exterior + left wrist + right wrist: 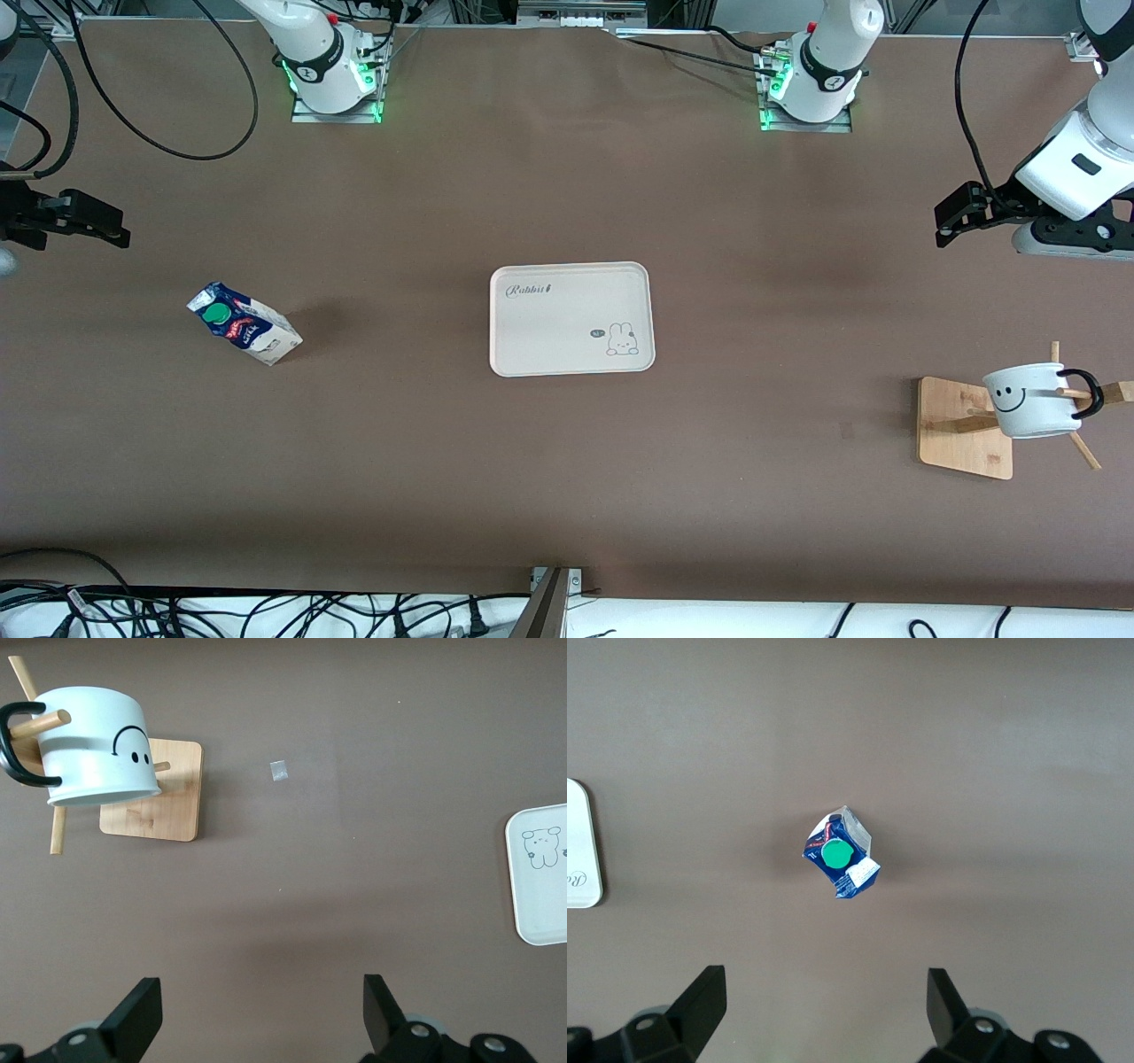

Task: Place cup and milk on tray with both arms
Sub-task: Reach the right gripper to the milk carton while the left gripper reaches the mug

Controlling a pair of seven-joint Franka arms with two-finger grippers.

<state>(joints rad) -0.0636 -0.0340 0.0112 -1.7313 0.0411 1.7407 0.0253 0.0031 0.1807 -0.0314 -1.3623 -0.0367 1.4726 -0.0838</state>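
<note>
Left gripper (946, 221) up in the air over bare table at the left arm's end, fingers spread wide, nothing between them. In the left wrist view only the two black fingertips (137, 1014) show, the rest of the hand is cut off by the frame edge. Right gripper (120, 232) also up in the air, over bare table at the right arm's end, fingers spread, empty; in the front view most of its body runs off the picture edge. Right wrist view shows just its fingertips (700, 997).

Landmark: cream "Rabbit" tray (571, 283), flat mid-table, nothing on it. In each wrist view only a slice of the tray shows; bunny drawing partly visible in the left one.

Smiley-face mug (1032, 400) well apart from the tray, toward the left arm's end and a bit nearer the front camera. It hangs tilted on a peg of the wooden peg stand (952, 425), black loop handle (1088, 394) hooked over the peg. Stand's central post mostly hidden by the mug.

Milk carton (244, 323) well apart from the tray toward the right arm's end, standing on the table, green cap (835, 854) seen from above in the right wrist view. Red lettering too small to read.

Small pale scrap (279, 771) on the table near the stand; can't tell what it is.
</note>
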